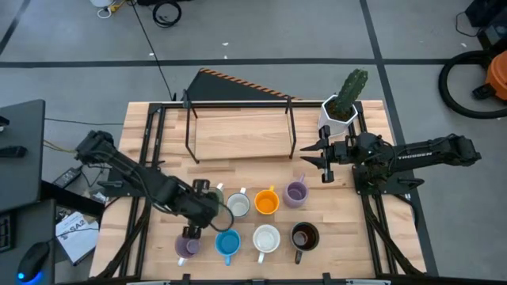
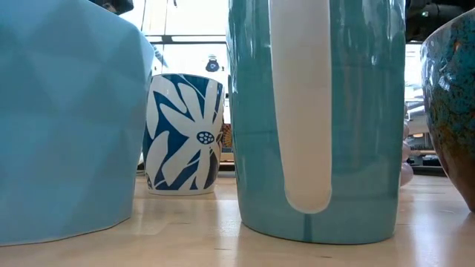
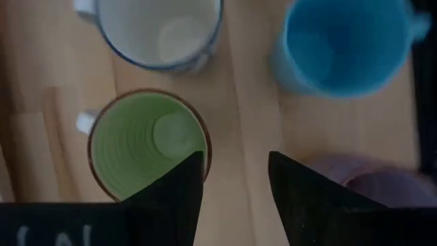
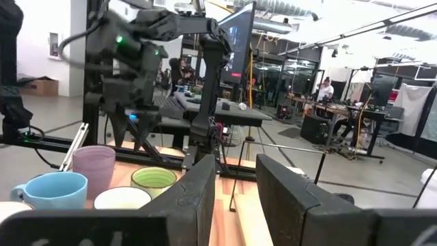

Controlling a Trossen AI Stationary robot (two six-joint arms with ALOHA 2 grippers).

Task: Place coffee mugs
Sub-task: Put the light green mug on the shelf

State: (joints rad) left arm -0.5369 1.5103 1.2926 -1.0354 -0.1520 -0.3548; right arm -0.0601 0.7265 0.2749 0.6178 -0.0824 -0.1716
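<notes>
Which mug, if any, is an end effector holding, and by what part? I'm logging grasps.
Nothing is held. The left end effector hangs open above the small round green mug; the right end effector is open and empty.

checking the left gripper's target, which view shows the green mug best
The left wrist view: the green mug is left of centre in it, open side up. The right wrist view shows its rim; the high view mostly hides it under the left gripper; the low view misses it.

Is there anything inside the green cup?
Empty. The left wrist view looks straight down into the green mug, standing upright beside the left gripper, and shows only its bare ridged inside and bottom.
</notes>
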